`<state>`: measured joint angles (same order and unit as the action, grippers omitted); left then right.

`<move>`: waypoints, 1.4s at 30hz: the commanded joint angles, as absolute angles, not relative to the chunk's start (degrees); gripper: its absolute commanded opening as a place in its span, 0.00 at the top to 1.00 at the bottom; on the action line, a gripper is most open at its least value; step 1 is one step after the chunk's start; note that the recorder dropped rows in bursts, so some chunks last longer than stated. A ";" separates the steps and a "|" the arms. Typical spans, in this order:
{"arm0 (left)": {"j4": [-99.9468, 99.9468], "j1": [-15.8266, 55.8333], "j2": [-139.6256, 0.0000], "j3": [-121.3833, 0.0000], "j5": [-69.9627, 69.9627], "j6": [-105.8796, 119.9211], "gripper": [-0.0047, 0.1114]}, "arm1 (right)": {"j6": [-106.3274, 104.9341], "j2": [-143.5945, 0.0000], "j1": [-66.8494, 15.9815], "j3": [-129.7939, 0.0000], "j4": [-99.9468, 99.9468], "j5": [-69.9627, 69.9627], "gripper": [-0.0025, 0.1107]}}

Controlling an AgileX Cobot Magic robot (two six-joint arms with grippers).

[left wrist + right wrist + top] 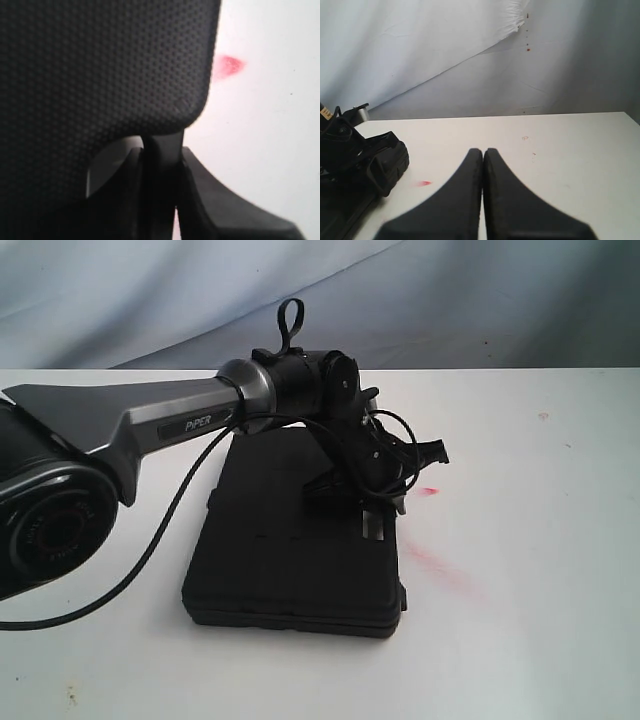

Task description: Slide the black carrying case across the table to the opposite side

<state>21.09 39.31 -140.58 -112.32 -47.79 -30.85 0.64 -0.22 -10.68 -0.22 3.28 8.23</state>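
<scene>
In the exterior view, the black carrying case (270, 540) lay flat on the white table (540, 440), well in from the far edge and a little left of the tabletop's middle. The left arm (150, 415), marked PiPER, reached in from the left edge, and the left gripper (372, 505) pointed down at the case's right side near its middle. A black cable (150, 550) looped from the arm down over the tabletop. Two red smears (430, 490) marked the table just right of the case, and a pale blue-grey cloth (450, 300) hung behind the far edge. In the left wrist view, the case's dimpled lid (100, 75) filled most of the picture. The left gripper (164, 150) was at the lid's rounded edge, its jaws closed on the case's black handle. One red smear (229, 65) lay on the table beside that edge. In the right wrist view, the right gripper (483, 155) hung over bare tabletop (560, 145), pointing toward the far edge, its jaws pressed together and holding nothing. The case (335, 215) sat off to one side of it, well apart, with a red smear (424, 183) between them.
</scene>
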 commanded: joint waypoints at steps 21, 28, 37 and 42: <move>29.51 39.94 -142.32 -112.38 -35.25 -24.82 0.80 | 0.56 0.00 -10.30 0.00 2.68 7.65 0.98; 29.88 39.94 -142.32 -112.38 -34.80 -24.95 0.52 | 0.43 0.00 -10.30 0.00 2.68 7.65 0.98; 31.02 39.94 -142.09 -112.38 -35.99 -24.95 0.49 | 0.43 0.00 -10.30 0.00 2.68 7.65 0.98; 29.83 39.94 -141.95 -113.47 -38.01 -24.95 0.50 | 0.51 0.00 -10.30 0.00 2.68 7.65 0.98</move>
<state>24.89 39.88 -140.71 -112.76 -43.40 -25.51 0.64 -0.22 -10.68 -0.22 3.28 8.23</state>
